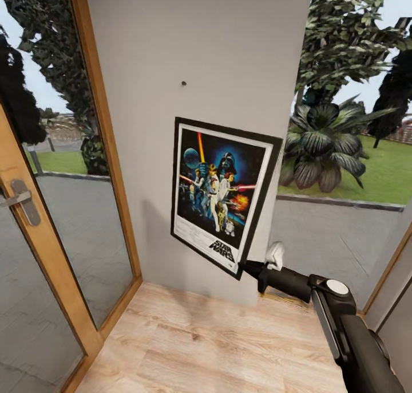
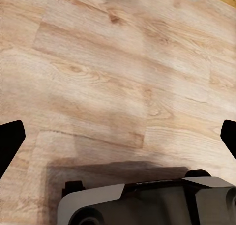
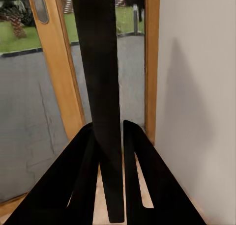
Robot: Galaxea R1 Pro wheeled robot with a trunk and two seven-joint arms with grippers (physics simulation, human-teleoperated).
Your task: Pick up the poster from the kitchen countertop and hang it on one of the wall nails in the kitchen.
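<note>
Poster (image 1: 222, 193) held tilted below wall nail (image 1: 183, 83), its lower corner pinched in right gripper (image 1: 247, 267) (fingertips hidden); left gripper (image 2: 118, 136) spread wide, empty.

Right gripper (image 3: 110, 151) fingers (image 3: 147, 181) clamp the poster (image 3: 101, 77) edge-on.

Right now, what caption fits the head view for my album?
Right gripper lifts the poster toward a wall nail.

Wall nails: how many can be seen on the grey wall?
1. The wall nail sits on the grey wall, above the poster. Others may lie outside the picture.
</note>
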